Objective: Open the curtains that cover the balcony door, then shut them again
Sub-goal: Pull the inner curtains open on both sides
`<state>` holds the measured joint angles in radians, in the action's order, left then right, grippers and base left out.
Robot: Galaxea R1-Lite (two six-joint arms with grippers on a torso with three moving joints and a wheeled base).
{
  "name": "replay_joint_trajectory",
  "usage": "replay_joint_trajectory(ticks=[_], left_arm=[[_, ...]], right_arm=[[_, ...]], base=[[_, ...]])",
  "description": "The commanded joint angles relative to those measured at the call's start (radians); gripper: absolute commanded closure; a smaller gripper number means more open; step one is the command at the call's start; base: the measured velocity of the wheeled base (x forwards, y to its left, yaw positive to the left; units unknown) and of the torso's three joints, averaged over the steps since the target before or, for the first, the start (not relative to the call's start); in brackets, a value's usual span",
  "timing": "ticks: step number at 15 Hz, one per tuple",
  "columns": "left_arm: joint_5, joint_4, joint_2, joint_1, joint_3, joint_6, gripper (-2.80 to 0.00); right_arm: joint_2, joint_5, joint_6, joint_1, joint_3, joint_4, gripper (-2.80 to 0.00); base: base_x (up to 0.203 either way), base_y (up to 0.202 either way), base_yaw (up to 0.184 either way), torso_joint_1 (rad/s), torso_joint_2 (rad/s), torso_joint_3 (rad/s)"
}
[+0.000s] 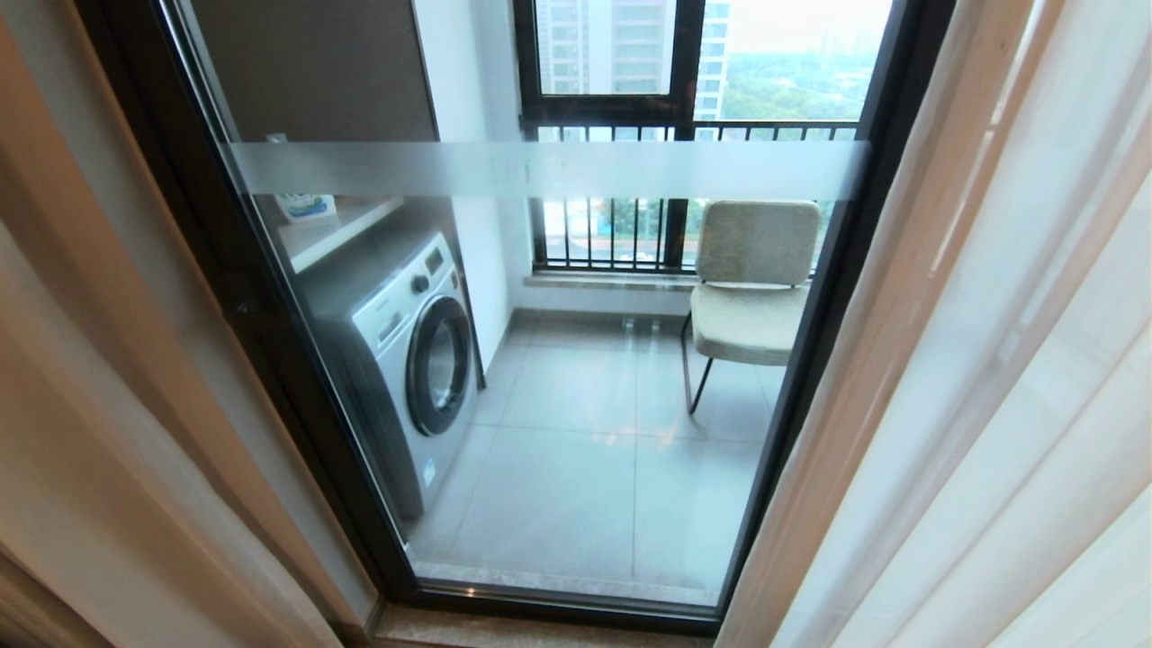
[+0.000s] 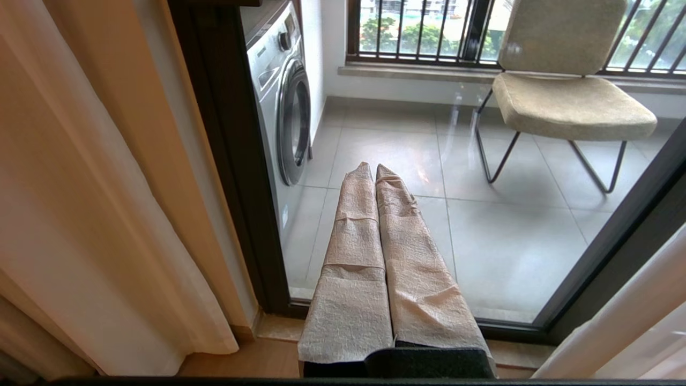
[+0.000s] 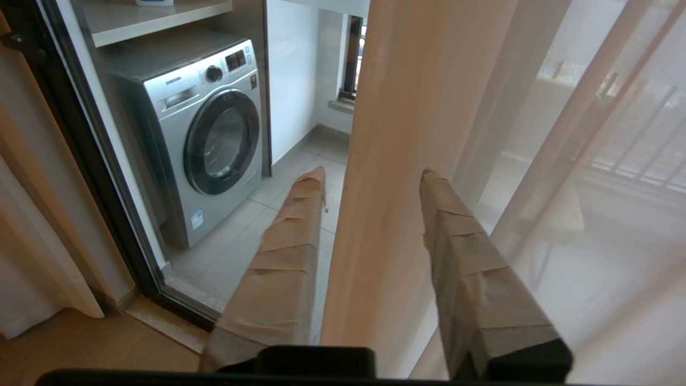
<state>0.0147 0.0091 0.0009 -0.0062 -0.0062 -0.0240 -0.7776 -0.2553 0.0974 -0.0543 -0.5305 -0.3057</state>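
Curtains (image 1: pixel 972 378) hang parted beside the door (image 1: pixel 558 378), so closing is in hand; right tool (image 3: pixel 375 174), open, straddles the right drape edge and must clamp; left tool (image 2: pixel 373 169) is closed

The right gripper (image 3: pixel 372 177) has its two paper-wrapped fingers (image 3: pixel 284 252) spread apart, and the edge of the curtains (image 3: pixel 396 161) hangs right in the gap between them, a tan fold running top to bottom. Can't tell if either finger is actually touching the cloth. Off to one side of that fold the sheer white panel (image 3: pixel 605 177) covers the glass, with railing bars showing faintly through it. On the other side the balcony door (image 3: pixel 102 182) is uncovered, dark frame and clear glass, and behind it sits a silver washing machine (image 3: pixel 203 134) on grey floor tiles (image 3: pixel 236 246) under a shelf (image 3: pixel 155 19). Another curtain panel (image 3: pixel 37 236) hangs beside the door frame, over the wooden floor (image 3: pixel 80 348).
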Motion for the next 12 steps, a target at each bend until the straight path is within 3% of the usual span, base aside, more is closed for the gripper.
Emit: replay_joint_trajectory(ticks=[1,4,7,10,12], left_arm=[[0.001,0.000,-0.001,0.000,0.000,-0.001,0.00],[0.001,0.000,-0.001,0.000,0.000,-0.001,0.00],[0.001,0.000,-0.001,0.000,0.000,-0.001,0.00],[0.001,0.000,-0.001,0.000,0.000,-0.001,0.00],[0.001,0.000,-0.001,0.000,0.000,-0.001,0.00]], right_arm=[[-0.166,0.000,0.017,0.002,-0.051,-0.031,-2.80],[-0.312,-0.003,0.087,0.003,-0.111,-0.085,-2.80],[-0.418,-0.004,0.097,0.003,-0.224,-0.095,-2.80],[-0.495,-0.003,0.084,0.004,-0.272,-0.112,-2.80],[-0.541,-0.005,0.022,0.000,-0.294,-0.144,-2.80]], base=[[0.000,0.000,0.000,0.000,0.00,0.000],[0.000,0.000,0.000,0.000,0.00,0.000],[0.000,0.000,0.000,0.000,0.00,0.000],[0.000,0.000,0.000,0.000,0.00,0.000],[0.000,0.000,0.000,0.000,0.00,0.000]])
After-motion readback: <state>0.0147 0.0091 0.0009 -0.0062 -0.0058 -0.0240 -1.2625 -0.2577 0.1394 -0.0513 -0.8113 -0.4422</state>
